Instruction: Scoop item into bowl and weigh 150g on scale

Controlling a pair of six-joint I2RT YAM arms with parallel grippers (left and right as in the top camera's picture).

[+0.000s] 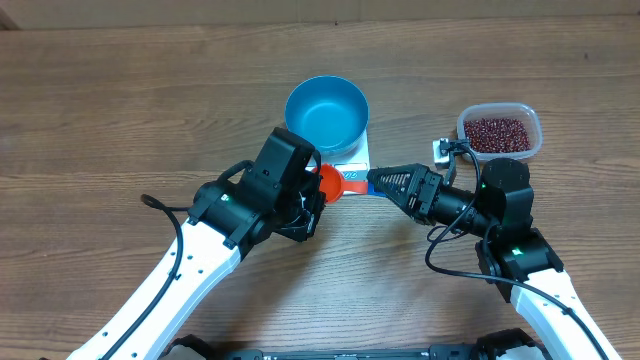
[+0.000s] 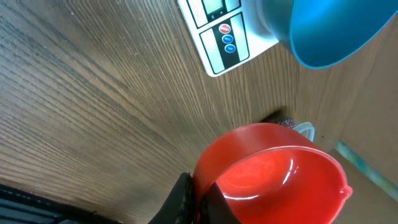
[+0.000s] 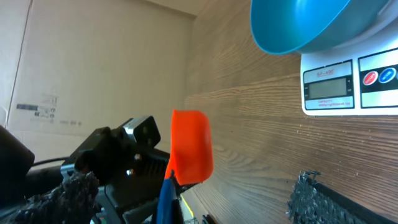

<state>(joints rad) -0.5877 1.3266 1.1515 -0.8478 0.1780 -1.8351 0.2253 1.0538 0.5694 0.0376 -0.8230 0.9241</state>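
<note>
Nearest, just on the robot's side of the scale (image 2: 221,43): the left gripper (image 1: 310,192) is clenched on the cup rim of a red-orange scoop (image 1: 330,182). The scoop's cup is empty and hangs above the table (image 1: 120,90), beside the scale's button edge. Facing it from the scale's right-hand side, the right gripper (image 1: 378,181) has its fingers spread wide, grasping nothing.

On the scale sits the blue bowl (image 1: 327,115), upright, with no contents visible.

Farthest, well off to the right of the scale: the beans (image 1: 498,131), a maroon heap in a clear tub (image 1: 533,125) (none visible outside it).

Handling judgement: the beans are tiny, hard, loose grains that likely roll and scatter, so pinching is hopeless. They want lifting in the scoop's cup, kept level. The scoop looks light and stiff; a hold on the handle suits it. The bowl probably slides easily on the smooth scale top.
</note>
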